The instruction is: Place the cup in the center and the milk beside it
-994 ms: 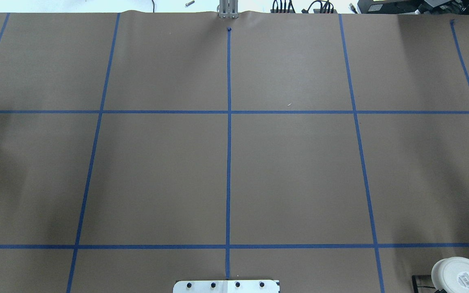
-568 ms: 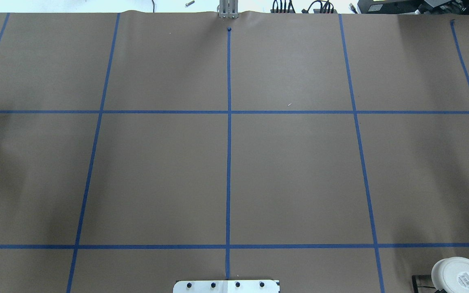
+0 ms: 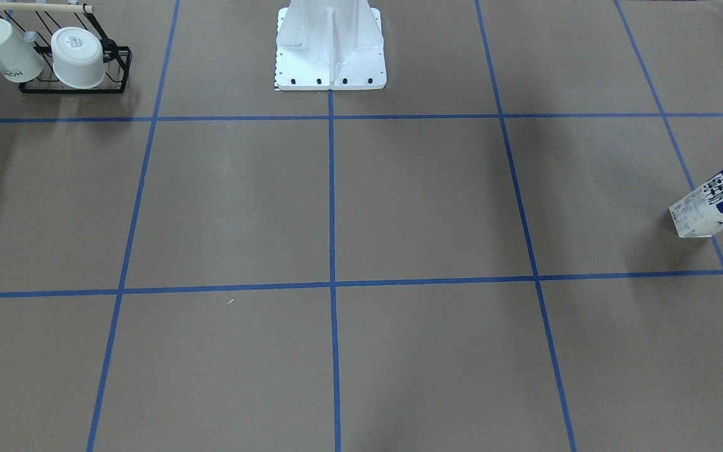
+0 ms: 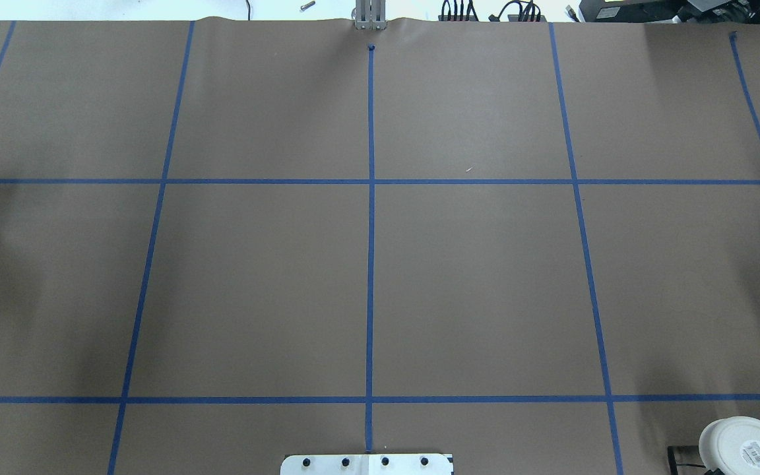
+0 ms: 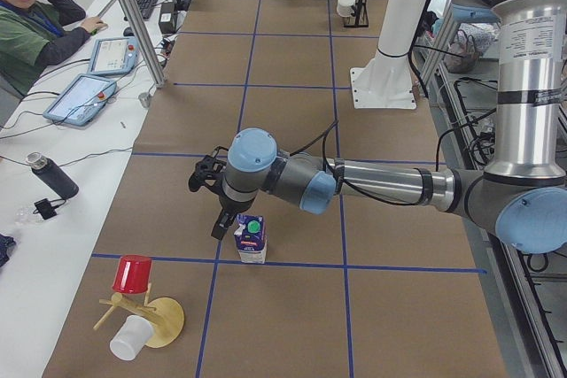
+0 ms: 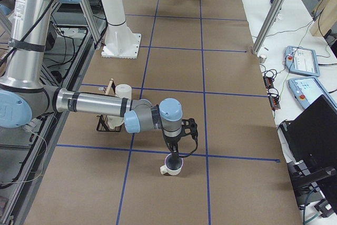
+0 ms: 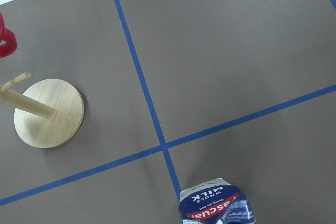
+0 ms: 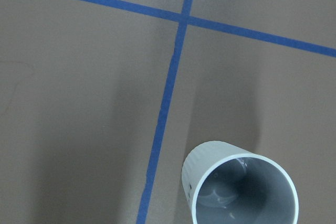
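Observation:
The milk (image 5: 252,238) stands upright at the table's left end, and also shows in the front view (image 3: 716,198) and the left wrist view (image 7: 215,205). My left gripper (image 5: 219,223) hangs just beside its green cap; I cannot tell whether it is open or shut. The cup (image 6: 172,164) stands upright near the right end, seen from above in the right wrist view (image 8: 241,187). My right gripper (image 6: 174,153) reaches down at its rim; I cannot tell its state. The center (image 4: 370,290) is bare brown surface crossed by blue tape.
A black rack (image 3: 76,81) holds two white mugs near the cup. A wooden mug tree (image 5: 151,316) with a red cup (image 5: 133,273) stands near the milk. The robot base (image 3: 330,50) is at mid table.

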Action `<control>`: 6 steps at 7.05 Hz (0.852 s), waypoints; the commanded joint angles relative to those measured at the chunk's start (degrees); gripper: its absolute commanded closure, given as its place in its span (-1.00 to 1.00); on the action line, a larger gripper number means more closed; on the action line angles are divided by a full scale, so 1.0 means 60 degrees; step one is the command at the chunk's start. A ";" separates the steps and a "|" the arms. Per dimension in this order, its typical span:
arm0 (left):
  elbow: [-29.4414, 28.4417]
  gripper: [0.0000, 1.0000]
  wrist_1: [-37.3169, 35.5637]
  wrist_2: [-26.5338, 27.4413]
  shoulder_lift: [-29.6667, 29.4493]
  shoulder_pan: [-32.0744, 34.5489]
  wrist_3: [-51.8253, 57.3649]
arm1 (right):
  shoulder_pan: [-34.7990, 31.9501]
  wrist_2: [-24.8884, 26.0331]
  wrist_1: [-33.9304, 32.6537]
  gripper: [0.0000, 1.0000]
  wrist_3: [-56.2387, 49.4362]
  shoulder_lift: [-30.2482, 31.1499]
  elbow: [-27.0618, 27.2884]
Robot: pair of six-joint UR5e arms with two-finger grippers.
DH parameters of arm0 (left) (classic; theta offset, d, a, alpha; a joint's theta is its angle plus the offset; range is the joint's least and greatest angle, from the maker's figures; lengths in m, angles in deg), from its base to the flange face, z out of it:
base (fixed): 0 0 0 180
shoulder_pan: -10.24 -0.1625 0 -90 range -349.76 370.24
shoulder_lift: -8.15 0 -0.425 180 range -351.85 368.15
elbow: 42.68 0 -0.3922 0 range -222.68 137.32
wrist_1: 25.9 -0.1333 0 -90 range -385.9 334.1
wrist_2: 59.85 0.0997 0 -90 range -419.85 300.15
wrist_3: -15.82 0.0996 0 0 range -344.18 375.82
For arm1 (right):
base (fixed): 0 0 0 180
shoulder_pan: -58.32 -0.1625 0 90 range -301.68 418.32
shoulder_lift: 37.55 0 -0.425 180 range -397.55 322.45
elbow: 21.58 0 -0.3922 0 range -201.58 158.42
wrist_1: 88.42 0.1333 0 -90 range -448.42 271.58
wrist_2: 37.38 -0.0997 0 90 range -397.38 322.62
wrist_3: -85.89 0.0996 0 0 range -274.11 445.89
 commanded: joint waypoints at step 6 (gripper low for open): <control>-0.0072 -0.97 0.0246 0.0000 0.0001 -0.0006 -0.0001 | 0.0838 0.0517 0.0860 0.07 0.0364 0.0076 -0.0684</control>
